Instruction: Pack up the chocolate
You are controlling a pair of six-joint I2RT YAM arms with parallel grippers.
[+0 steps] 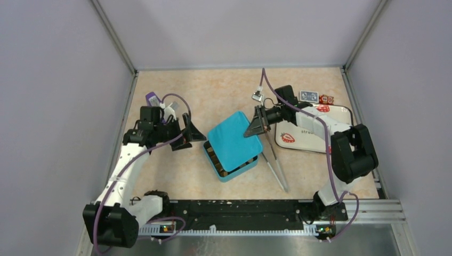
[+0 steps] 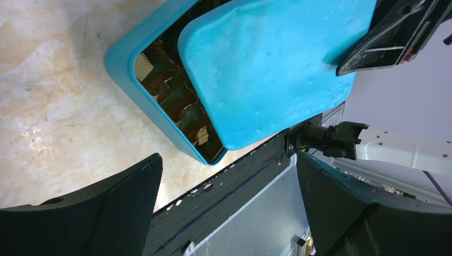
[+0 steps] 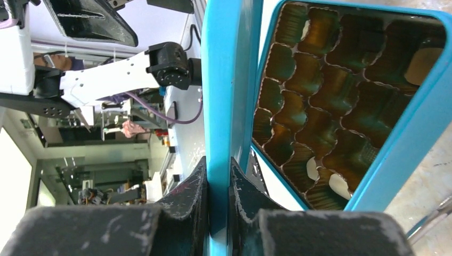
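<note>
**Bases near; right hand [image 1: 255, 125] clamped on lid [image 1: 234, 140], left hand [image 1: 187, 136] apart**

Top view: arm bases sit on the rail [image 1: 234, 210] at the near edge of the surface [image 1: 176, 176]. Blue box [image 1: 237, 173] is mid-surface. Lid is held skewed above it, leaving a strip open along the box's left-near side, where dark cups [image 1: 216, 157] show. Right hand is at the lid's right edge, fingers together on it. Left hand is just left of the box, fingers spread, nothing between them, not touching the box. Tongs [image 1: 274, 160] lie on the surface just right of the box. White tray [image 1: 312, 140] with a strawberry print is further right. Blue card [image 1: 308, 96] and red bits [image 1: 326, 99] are behind the tray.

Left wrist: own black fingers [image 2: 122, 213] are wide apart in the foreground, with the box ahead of them. Lid covers most of the box. The gap shows brown paper cups with a tan chocolate [image 2: 201, 136] piece in one near the wall. One right-hand finger rests on the lid, top right.

Right wrist: own fingers pinch the lid, seen edge-on and upright between them. Box interior is open to view beside it, with rows of brown cups. Cream chocolate pieces sit in cups by the lower rim and a tan one sits at upper right. Other cups are dark, contents unclear.
</note>
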